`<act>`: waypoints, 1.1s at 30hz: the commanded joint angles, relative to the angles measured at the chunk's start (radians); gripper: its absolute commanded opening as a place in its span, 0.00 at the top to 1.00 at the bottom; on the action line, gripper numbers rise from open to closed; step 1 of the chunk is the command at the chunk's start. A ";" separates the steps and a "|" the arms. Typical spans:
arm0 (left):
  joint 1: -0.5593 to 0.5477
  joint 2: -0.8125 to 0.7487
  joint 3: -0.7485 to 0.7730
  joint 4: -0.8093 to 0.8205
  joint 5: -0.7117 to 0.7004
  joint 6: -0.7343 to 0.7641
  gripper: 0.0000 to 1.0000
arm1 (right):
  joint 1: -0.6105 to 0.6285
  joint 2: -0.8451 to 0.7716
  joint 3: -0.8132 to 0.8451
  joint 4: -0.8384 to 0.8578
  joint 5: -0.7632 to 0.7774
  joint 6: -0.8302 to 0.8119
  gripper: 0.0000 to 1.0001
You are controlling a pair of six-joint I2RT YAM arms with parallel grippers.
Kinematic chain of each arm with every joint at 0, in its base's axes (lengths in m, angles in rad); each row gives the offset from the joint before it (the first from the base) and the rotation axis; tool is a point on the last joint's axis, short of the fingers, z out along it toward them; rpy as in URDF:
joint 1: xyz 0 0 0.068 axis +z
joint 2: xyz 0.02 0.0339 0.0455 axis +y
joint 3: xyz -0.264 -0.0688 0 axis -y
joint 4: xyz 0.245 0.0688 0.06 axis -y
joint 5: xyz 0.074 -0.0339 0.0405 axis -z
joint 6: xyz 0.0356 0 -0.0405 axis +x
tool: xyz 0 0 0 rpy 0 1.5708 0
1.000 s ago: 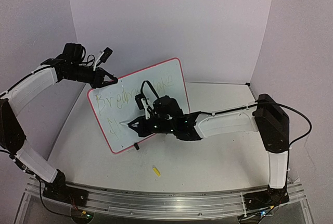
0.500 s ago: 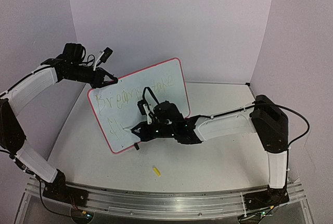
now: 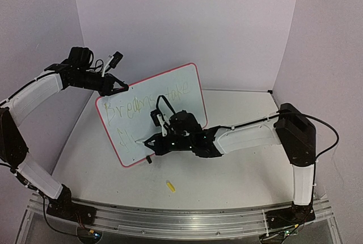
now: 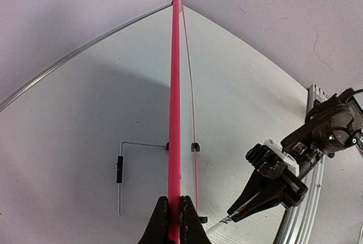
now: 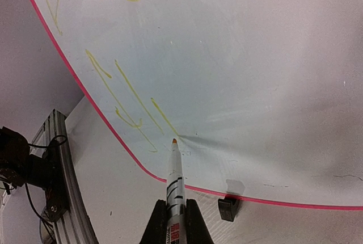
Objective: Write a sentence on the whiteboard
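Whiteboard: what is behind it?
Left wrist view: a thin wire stand with a black sleeve runs from the back of the whiteboard onto the table. From the top camera the whiteboard itself covers that side.

You have pale lilac walls closing in on three sides of a white table, evenly lit, with a metal rail along its near edge and soft shadows on top.

Soft, even, faintly violet light throughout. In the right wrist view the whiteboard carries pale glare along the top, and the marker is soft at its near end. In the left wrist view a dim shadow crosses the tabletop, whose edge bows.
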State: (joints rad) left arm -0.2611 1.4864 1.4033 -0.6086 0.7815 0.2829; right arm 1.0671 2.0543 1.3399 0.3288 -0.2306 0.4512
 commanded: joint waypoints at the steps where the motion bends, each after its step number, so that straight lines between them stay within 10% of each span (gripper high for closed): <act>1: -0.063 0.060 -0.046 -0.085 0.028 0.038 1.00 | -0.004 -0.078 0.021 0.053 -0.016 -0.033 1.00; 33: -0.067 0.062 -0.046 -0.089 0.023 0.041 1.00 | -0.004 0.024 0.119 0.049 0.021 -0.015 1.00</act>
State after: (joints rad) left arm -0.2668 1.4883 1.4059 -0.6082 0.7807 0.2836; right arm 1.0657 2.0640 1.4262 0.3493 -0.2294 0.4302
